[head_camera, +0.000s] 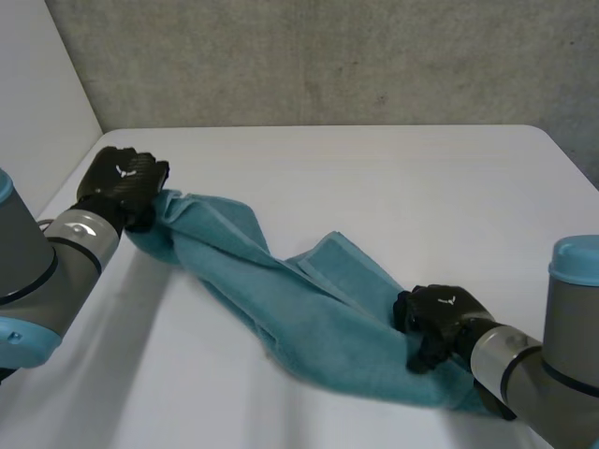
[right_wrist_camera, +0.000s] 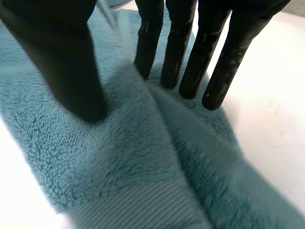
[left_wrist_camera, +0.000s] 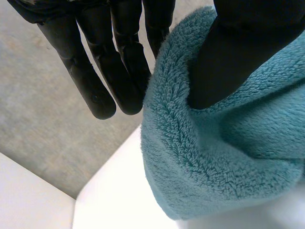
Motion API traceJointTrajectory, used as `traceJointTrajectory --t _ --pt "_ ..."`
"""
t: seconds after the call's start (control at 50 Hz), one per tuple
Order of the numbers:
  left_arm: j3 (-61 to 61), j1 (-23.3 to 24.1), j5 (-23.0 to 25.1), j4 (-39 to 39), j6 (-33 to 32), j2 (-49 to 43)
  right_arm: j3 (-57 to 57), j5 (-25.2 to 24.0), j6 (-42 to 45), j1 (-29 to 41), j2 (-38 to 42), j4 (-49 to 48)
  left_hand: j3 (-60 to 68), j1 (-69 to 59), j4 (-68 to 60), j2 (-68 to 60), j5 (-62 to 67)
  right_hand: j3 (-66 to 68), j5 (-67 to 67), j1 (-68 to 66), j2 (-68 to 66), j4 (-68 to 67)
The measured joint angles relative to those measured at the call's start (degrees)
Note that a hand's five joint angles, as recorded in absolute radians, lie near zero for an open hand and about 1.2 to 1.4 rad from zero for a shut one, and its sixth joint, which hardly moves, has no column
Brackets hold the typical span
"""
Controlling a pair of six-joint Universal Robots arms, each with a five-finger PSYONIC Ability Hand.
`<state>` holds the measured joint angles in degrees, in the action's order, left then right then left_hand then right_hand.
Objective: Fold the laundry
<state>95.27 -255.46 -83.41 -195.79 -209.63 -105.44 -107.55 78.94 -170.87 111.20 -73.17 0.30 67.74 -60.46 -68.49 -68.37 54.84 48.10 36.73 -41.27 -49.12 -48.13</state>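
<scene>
A teal towel [head_camera: 281,299] lies twisted in a long diagonal band across the white table [head_camera: 393,178]. My left hand [head_camera: 122,182] is at the band's far left end, lifted a little off the table. There its thumb [left_wrist_camera: 238,52] presses the towel's [left_wrist_camera: 214,157] edge against the straight fingers [left_wrist_camera: 100,81], so it is shut on the cloth. My right hand [head_camera: 445,318] rests on the near right end of the towel. Its fingers [right_wrist_camera: 190,62] and thumb [right_wrist_camera: 66,62] dig into the towel [right_wrist_camera: 119,167], and a ridge of cloth is pinched up between them.
A grey wall [head_camera: 328,56] runs behind the table's far edge, and a white panel [head_camera: 37,84] stands at the left. Bare tabletop lies beyond the towel toward the back right, and also in front of it at the near left.
</scene>
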Motion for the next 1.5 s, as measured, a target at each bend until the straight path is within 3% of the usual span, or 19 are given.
traceJointTrajectory --t 0.04,0.06,0.1,0.18,0.36,0.46,0.56,0.72,0.9,1.06,1.14,1.18,1.34,1.5 --pt "-0.3 -0.1 0.0 -1.1 0.4 0.0 1.4 1.2 0.2 0.4 1.1 -0.9 0.0 0.0 0.0 0.0 0.0 4.2 4.2 -3.3 -4.2 -4.3" --pt "-0.6 -0.1 0.0 -1.9 0.7 0.0 2.5 1.8 0.2 0.5 1.7 -1.3 0.0 0.0 0.0 0.0 0.0 16.2 15.8 -12.6 -15.6 -16.5" --pt "-1.5 -0.1 0.1 -3.0 1.3 -0.2 4.9 2.6 0.3 0.6 2.2 -1.8 0.0 0.0 0.0 0.0 0.0 18.8 17.8 -13.3 -18.0 -19.1" --pt "-6.1 -0.1 0.2 -5.5 3.1 -0.9 13.7 3.7 0.4 0.5 2.2 -2.1 0.2 0.0 0.0 -0.1 0.0 19.4 18.1 -13.3 -18.3 -19.9" --pt "-31.9 -0.2 -0.7 -10.1 13.9 -5.0 43.7 8.3 -0.3 0.2 -2.0 -4.4 0.5 0.0 -0.1 -0.3 0.0 19.4 18.3 -14.0 -18.3 -20.0" --pt "-40.5 -1.4 -3.2 -14.7 19.7 -5.7 50.1 10.2 0.1 0.4 -3.4 -9.9 0.5 0.0 -0.1 -0.3 0.0 19.4 18.6 -14.0 -18.3 -20.0" --pt "-37.0 -2.9 -5.6 -20.3 22.6 -4.8 45.7 10.3 2.0 0.6 -4.3 -13.5 0.5 0.0 -0.1 -0.3 0.0 19.7 19.1 -14.0 -18.3 -20.0" --pt "-15.7 -3.9 -5.0 -23.3 23.8 -3.8 29.9 7.5 8.8 0.6 -3.0 -14.1 0.5 0.0 -0.1 -0.3 0.0 19.7 19.1 -14.0 -18.3 -20.0" --pt "6.2 -5.5 -0.8 -22.7 25.3 -4.8 15.1 4.8 15.8 0.1 3.7 -13.0 0.5 0.0 -0.1 -0.4 0.0 19.7 19.1 -14.0 -18.3 -20.0" --pt "15.1 -8.4 2.8 -17.4 24.2 -4.3 8.6 4.2 16.7 0.0 4.9 -13.2 -3.5 1.2 4.1 4.7 -1.9 19.7 19.1 -14.0 -18.3 -20.0" --pt "16.2 -9.3 3.7 -10.5 20.5 -3.0 7.8 3.9 16.2 0.1 4.5 -13.3 -32.3 27.5 33.6 33.7 -30.1 19.7 19.1 -14.0 -18.3 -20.0" --pt "16.1 -9.3 3.9 -7.4 17.3 -1.8 7.8 3.8 15.9 0.1 4.4 -13.4 -36.6 30.5 37.8 37.6 -34.5 19.7 19.1 -14.0 -18.3 -20.0" --pt "15.5 -7.7 5.5 -3.7 4.7 4.0 7.9 3.8 15.7 0.2 4.3 -13.4 -44.6 37.1 46.2 45.5 -42.8 19.7 19.1 -14.0 -18.3 -20.0" --pt "15.3 -2.4 6.6 -4.0 -0.7 6.8 7.5 3.8 15.8 0.5 4.4 -13.4 -45.0 37.3 46.5 45.9 -43.0 19.9 19.1 -14.0 -18.3 -20.0"
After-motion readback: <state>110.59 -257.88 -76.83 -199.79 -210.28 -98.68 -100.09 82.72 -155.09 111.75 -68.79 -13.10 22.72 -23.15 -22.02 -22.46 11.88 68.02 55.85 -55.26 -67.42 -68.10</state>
